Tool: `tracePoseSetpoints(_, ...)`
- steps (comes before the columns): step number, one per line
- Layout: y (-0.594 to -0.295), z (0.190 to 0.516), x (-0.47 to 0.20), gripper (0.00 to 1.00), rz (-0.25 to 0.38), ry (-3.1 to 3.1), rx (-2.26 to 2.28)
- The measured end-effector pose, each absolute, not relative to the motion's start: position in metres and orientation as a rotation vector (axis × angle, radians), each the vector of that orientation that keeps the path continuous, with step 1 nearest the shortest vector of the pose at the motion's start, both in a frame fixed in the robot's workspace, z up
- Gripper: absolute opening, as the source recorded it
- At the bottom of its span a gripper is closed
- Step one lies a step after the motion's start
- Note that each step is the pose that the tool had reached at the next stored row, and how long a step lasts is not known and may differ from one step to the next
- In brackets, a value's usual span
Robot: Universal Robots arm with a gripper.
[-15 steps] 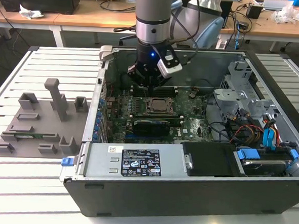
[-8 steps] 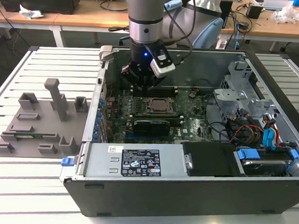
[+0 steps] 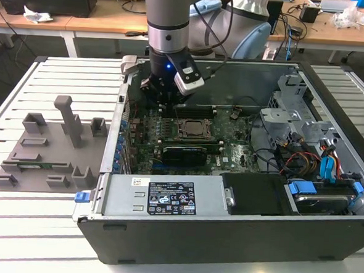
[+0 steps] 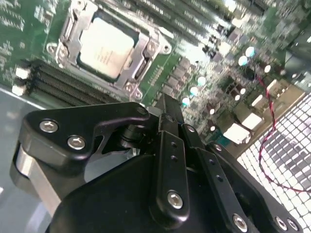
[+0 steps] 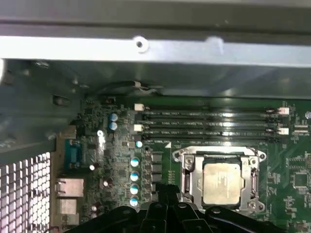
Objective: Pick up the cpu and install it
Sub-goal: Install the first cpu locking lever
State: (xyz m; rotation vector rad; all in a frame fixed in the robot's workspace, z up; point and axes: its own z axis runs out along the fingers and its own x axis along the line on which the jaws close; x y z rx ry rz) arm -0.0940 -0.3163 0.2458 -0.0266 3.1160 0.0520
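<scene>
Installation looks done: in the exterior view the cpu (image 3: pixel 193 128) is seen seated in the motherboard socket (image 3: pixel 194 120) near the computer case's (image 3: pixel 225 238) far wall, with the gripper (image 3: pixel 162 101) just beside it. In the second wrist view the jaws are shown drawn together, empty. In the first wrist view the cpu (image 5: pixel 222 182) lies apart from them.

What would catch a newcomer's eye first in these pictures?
The open computer case on the slatted table, with the robot's gripper hanging inside over the motherboard. In both wrist views the silver cpu sits in its metal-framed socket, close by the gripper. Grey fixture blocks lie on the exterior view's left.
</scene>
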Motion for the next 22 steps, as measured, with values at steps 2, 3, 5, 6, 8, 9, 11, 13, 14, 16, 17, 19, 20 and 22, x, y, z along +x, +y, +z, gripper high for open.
tracePoseSetpoints(2,-0.316,0.246,-0.096,0.11,0.093,3.115,-0.027)
tracePoseSetpoints(3,-0.316,0.246,-0.096,0.11,0.116,3.114,-0.026)
tracePoseSetpoints(5,-0.316,0.246,-0.097,0.11,0.176,3.111,-0.025)
tracePoseSetpoints(6,-0.316,0.246,-0.097,0.11,0.204,3.109,-0.025)
tracePoseSetpoints(8,-0.316,0.246,-0.097,0.11,0.280,3.102,-0.024)
tracePoseSetpoints(9,-0.316,0.246,-0.097,0.11,0.296,3.101,-0.023)
tracePoseSetpoints(11,-0.316,0.246,-0.097,0.11,0.297,3.101,-0.023)
tracePoseSetpoints(13,-0.316,0.246,-0.093,0.11,0.297,3.101,-0.024)
tracePoseSetpoints(14,-0.316,0.246,-0.088,0.11,0.297,3.102,-0.023)
tracePoseSetpoints(16,-0.316,0.246,-0.081,0.11,0.298,3.103,-0.023)
tracePoseSetpoints(17,-0.316,0.246,-0.076,0.11,0.298,3.103,-0.023)
tracePoseSetpoints(19,-0.316,0.246,-0.067,0.11,0.298,3.104,-0.023)
tracePoseSetpoints(20,-0.316,0.246,-0.064,0.11,0.298,3.104,-0.023)
tracePoseSetpoints(22,-0.316,0.246,-0.058,0.11,0.298,3.105,-0.023)
